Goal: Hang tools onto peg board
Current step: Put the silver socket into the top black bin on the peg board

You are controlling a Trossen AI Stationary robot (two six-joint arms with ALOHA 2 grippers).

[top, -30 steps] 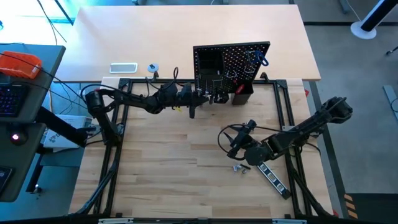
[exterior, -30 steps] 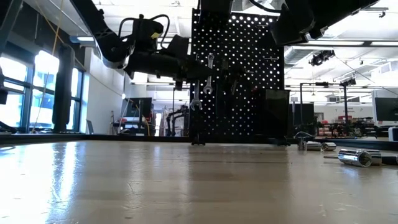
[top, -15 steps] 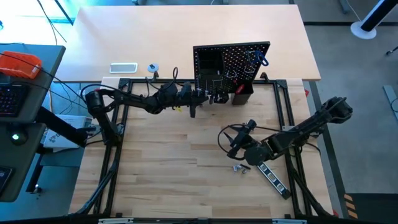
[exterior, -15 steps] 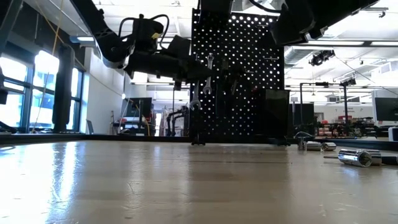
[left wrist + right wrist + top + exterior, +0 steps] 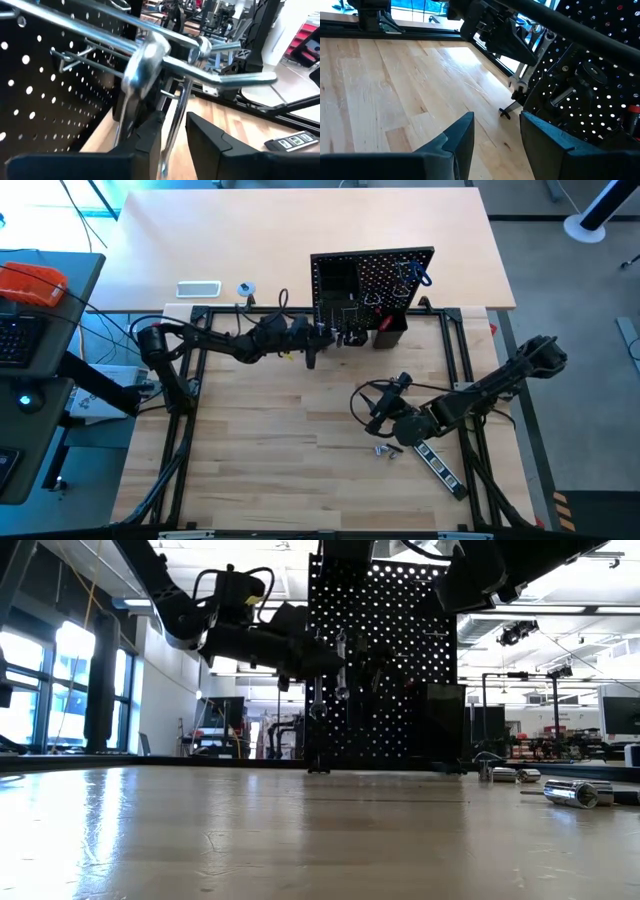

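**Wrench is on the hook, left arm letting go**

The wrench point(image 5: 137, 75) the left arm is working with sits threaded over a metal hook point(image 5: 220, 77) on the peg board point(image 5: 372, 285), which stands upright at the far edge of the bench point(image 5: 270, 440). In the left wrist view the wrench's shank runs down between the jaws of the left gripper point(image 5: 172, 137), and the jaws stand slightly apart with a sliver of gap on each side, so I'd call this the release step of hanging that tool (I can't tell if one pad is touching the shank or not).

Next move, as I read it: open a touch more and back straight away from the board, without snagging the wrench and dragging it off the hook.

The right gripper point(image 5: 492, 132) hovers well above the bench on the right side, jaws apart and empty. Just beside it lie a socket-like silver piece point(image 5: 383, 450) and the black striped bar point(image 5: 440, 463), so that's likely the next pickup.
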